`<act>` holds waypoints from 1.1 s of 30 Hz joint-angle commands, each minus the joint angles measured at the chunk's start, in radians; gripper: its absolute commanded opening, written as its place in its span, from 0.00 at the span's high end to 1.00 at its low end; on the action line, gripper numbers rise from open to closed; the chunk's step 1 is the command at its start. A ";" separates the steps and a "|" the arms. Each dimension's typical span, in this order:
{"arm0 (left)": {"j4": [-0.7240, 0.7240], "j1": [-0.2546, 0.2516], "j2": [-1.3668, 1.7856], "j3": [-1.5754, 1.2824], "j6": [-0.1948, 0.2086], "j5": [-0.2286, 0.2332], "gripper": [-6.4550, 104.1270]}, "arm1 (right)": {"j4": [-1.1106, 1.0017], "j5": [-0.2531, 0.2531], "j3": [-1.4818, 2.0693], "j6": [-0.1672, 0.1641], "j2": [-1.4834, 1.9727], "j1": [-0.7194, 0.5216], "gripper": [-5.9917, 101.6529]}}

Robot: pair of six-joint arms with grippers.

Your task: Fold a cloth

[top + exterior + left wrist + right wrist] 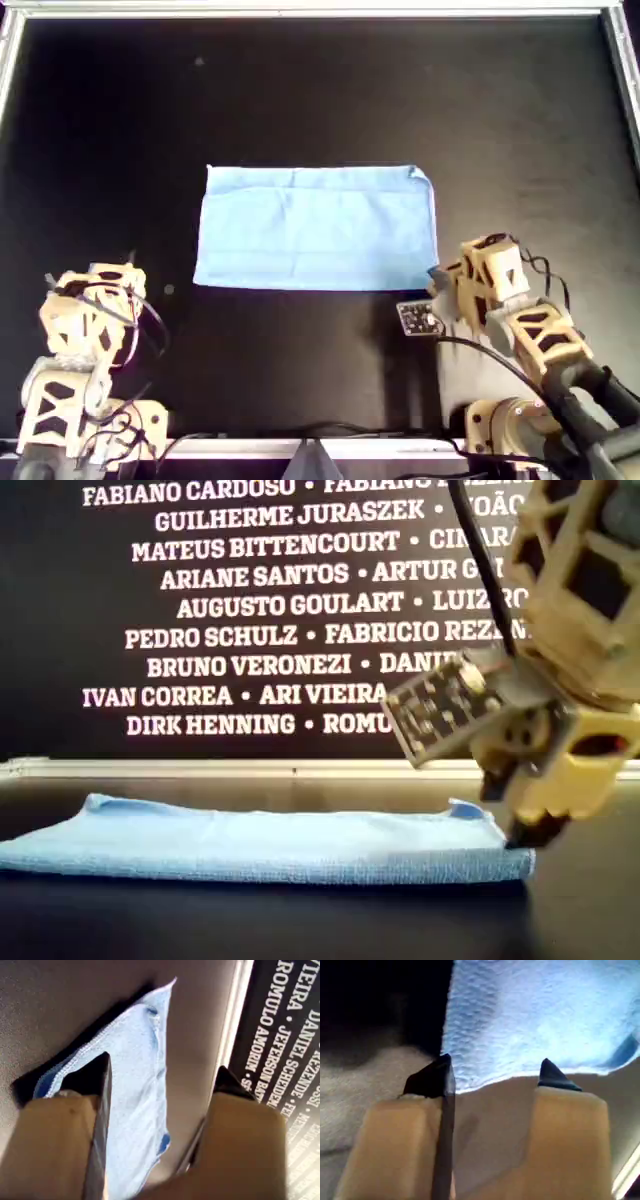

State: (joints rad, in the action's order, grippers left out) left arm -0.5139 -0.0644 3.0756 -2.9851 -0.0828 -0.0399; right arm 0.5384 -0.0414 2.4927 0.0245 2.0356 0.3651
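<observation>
Two open, empty grippers flank the cloth (317,228), which lies folded into a flat rectangle mid-table in the overhead view. Your left gripper (92,285) waits well apart at that view's near left, jaws spread. Your right gripper (495,1077) straddles the near right corner; seat both layers before closing, I'd judge.

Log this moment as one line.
cloth: folded, flat | right gripper: open at cloth's corner | left gripper: open, empty

One cloth (318,228), two arms, two grippers, left gripper (160,1080), right gripper (495,1077), one table (300,90)
</observation>
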 commanded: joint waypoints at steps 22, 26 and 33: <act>0.015 0.025 0.015 -0.018 -0.003 0.000 0.30 | -0.018 -0.014 -0.295 0.005 -0.394 -0.008 0.52; 0.015 0.025 0.015 -0.018 -0.003 0.000 0.30 | -0.018 -0.015 -0.319 0.005 -0.396 -0.006 0.79; 0.014 0.025 0.015 -0.018 -0.003 0.000 0.29 | -0.018 -0.015 -0.379 0.005 -0.394 0.002 0.93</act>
State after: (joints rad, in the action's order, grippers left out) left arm -0.5139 -0.0644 3.0756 -3.0158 -0.0828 -0.0399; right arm 0.5369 -0.0430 2.2166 0.0261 1.6230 0.3620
